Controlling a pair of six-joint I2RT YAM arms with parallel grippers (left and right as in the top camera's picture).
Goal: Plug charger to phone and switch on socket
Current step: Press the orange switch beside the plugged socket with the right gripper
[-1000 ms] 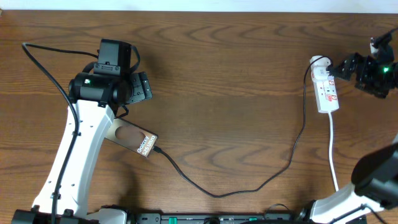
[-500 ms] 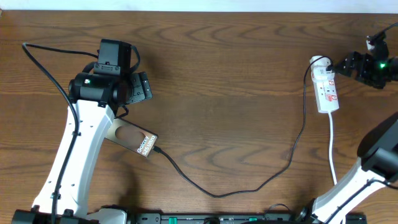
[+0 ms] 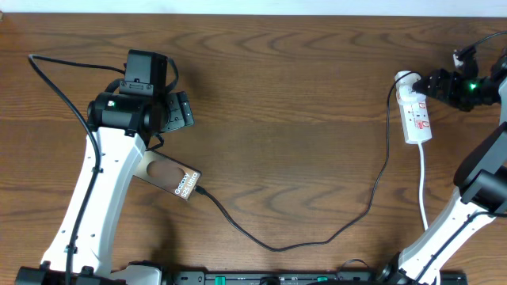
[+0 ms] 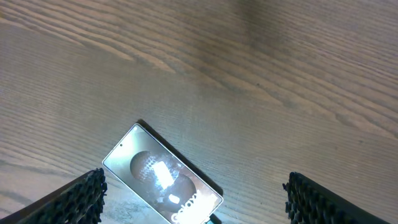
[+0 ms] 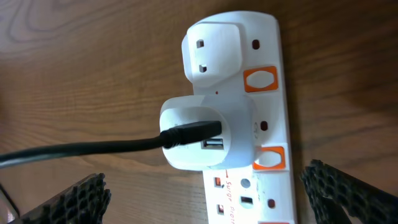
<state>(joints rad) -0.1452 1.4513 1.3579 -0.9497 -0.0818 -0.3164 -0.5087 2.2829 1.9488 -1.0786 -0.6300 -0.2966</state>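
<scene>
The right hand (image 3: 435, 82) hangs just beside the head of the white power strip (image 3: 417, 115) at the far right of the bench (image 3: 285, 63), its fingers spread wide and holding nothing. The charger cable (image 5: 93, 149) runs across the wood from a white USB adapter (image 5: 208, 134) seated in the strip to the phone (image 3: 170, 179), which lies flat at the left, partly under the left arm. We judge the cable's tip already seated in the phone's end, though the joint is small in view. The left hand (image 3: 181, 111) hangs near the phone, likewise wide and empty. What we take to remain is the orange rocker switch (image 5: 270, 159) beside the adapter. We expect the strip to be light, hard plastic, apt to skid on smooth wood. So we would not grasp it: one fingertip pressed straight down on the rocker, clear of the adapter, should do. The limp cable could tug the strip if snagged.
</scene>
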